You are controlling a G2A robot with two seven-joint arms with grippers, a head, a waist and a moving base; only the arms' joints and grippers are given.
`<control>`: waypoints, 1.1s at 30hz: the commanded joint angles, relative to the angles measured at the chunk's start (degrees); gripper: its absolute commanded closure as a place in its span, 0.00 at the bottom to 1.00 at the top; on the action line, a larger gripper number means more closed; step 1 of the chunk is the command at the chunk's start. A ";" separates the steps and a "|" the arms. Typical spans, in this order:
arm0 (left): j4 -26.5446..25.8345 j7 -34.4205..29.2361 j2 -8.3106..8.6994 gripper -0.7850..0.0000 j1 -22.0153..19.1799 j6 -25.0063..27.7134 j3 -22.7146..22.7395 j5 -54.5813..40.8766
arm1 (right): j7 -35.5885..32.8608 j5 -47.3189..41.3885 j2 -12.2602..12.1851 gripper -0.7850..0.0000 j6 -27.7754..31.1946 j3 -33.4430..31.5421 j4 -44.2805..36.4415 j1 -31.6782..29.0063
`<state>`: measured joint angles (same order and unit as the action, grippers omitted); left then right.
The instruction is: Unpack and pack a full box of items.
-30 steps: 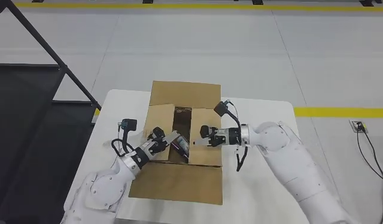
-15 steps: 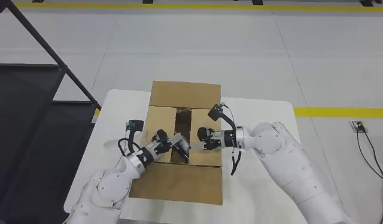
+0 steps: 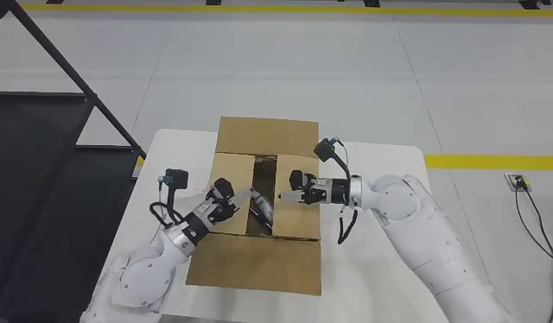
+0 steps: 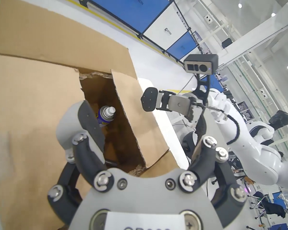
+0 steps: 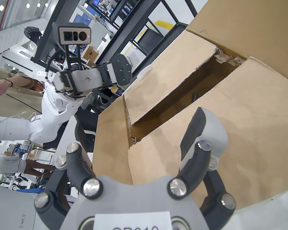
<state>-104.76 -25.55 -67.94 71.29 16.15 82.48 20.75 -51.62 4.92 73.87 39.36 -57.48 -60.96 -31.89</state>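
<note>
A cardboard box stands in the middle of the white table, its two inner flaps parted by a narrow gap. Down in that gap lies a blue spray can with a white cap. My left gripper hovers open over the left inner flap, close to the gap, with nothing held. My right gripper is open over the right inner flap, just across the gap. In the left wrist view the right gripper's pad faces me. The box's deeper contents are hidden in shadow.
The outer flaps lie spread toward the far side and the near side. A black metal frame stands left of the table. Bare tabletop lies to the right of the box and in a strip to its left.
My left gripper has drawn back leftward from the gap, off the spray can's end. The right gripper shifted slightly toward the far side. The can stays in the box.
</note>
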 commanded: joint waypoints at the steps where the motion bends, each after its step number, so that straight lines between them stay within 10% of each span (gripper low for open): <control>1: -2.63 -0.61 0.43 0.00 2.95 0.88 3.59 -1.83 | -0.04 0.02 0.01 0.00 0.03 0.02 0.00 0.00; 18: 0.82 -23.01 3.28 0.00 20.49 7.95 22.83 -26.17 | 8.13 -0.41 -0.23 0.00 -0.68 -2.08 0.09 -0.95; 33: 3.53 -43.20 5.29 0.00 19.35 11.05 18.68 -28.40 | 34.93 14.73 1.43 0.00 -17.52 -1.51 5.86 1.15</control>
<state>-101.24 -68.53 -62.72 90.80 27.01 101.53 -7.53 -16.90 19.49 75.20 22.40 -59.10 -55.96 -31.09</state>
